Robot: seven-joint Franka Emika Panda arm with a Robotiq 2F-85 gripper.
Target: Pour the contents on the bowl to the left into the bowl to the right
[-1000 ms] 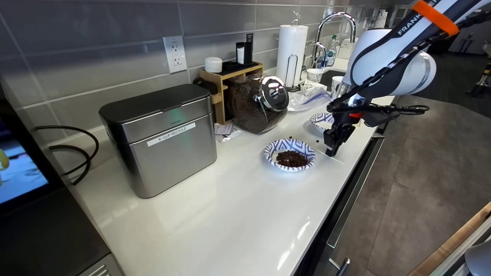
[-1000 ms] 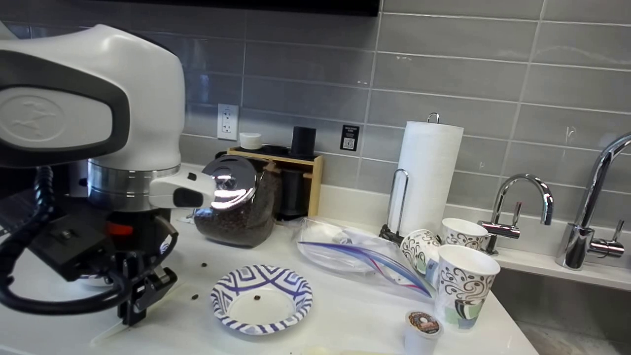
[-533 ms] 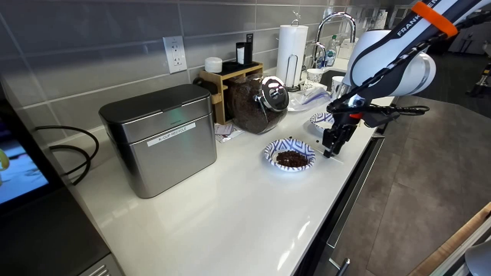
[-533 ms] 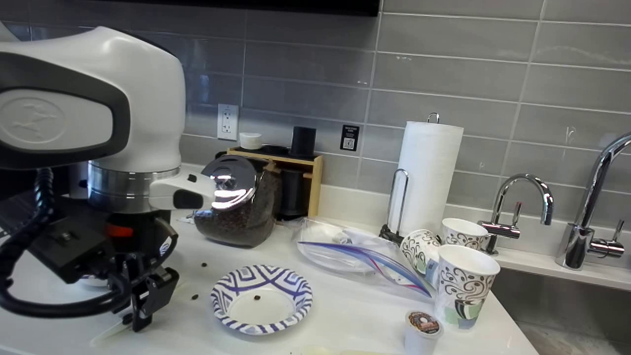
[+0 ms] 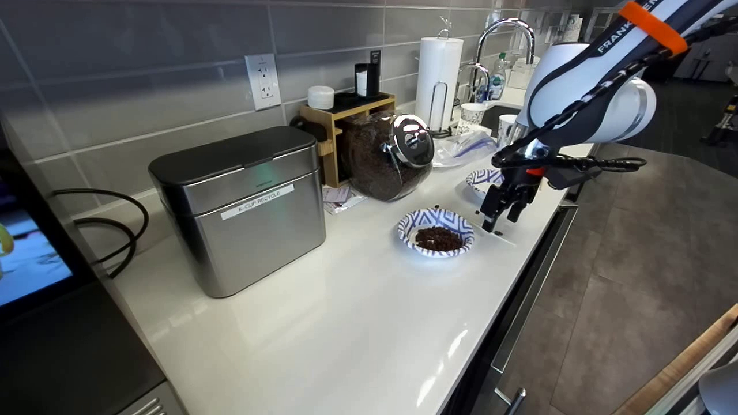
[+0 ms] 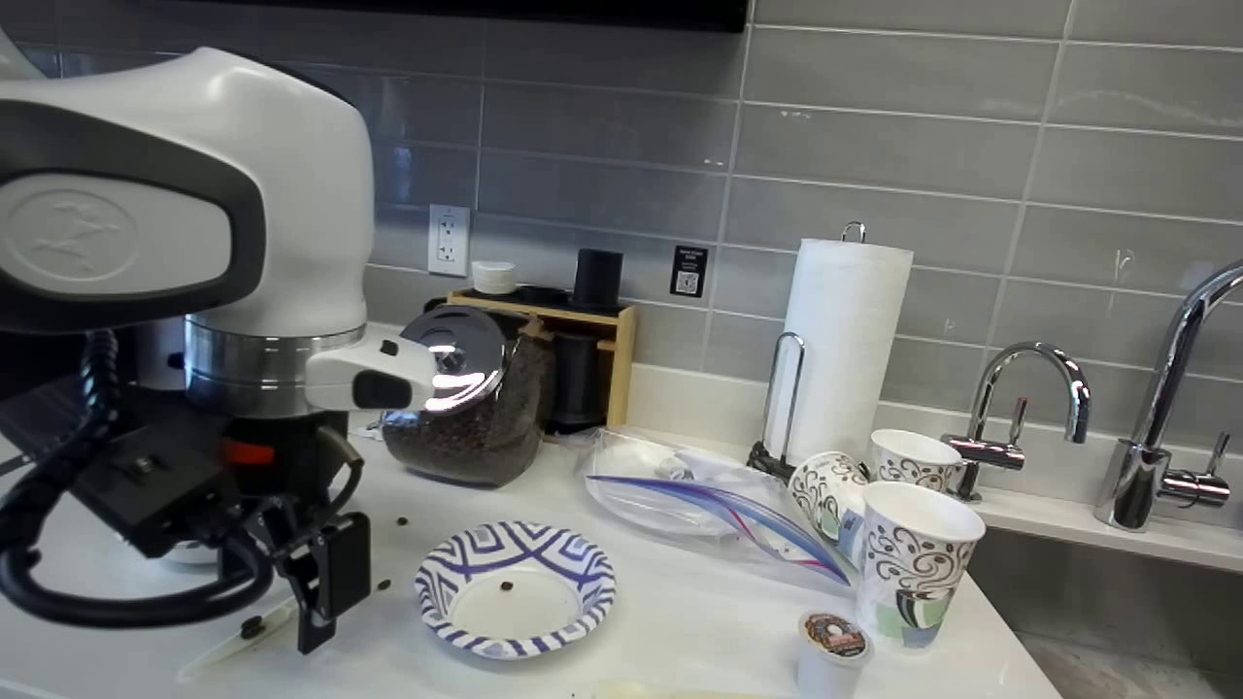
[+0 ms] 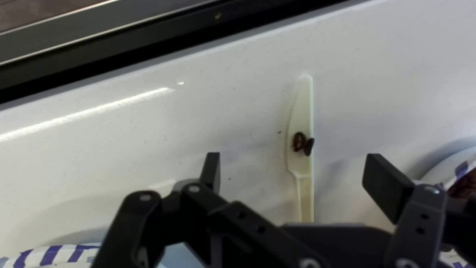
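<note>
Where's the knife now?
In the wrist view, the knife lies on the counter right of centre, showing between the fingers of the open gripper, left of the bowl of beans.

Grey tiled wall [image 6: 621,126], brownish tiled floor [image 5: 640,248]

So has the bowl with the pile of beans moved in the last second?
No. In an exterior view, the bowl of beans sits in the same spot as before, neither nearer to nor farther from the metal bin.
</note>
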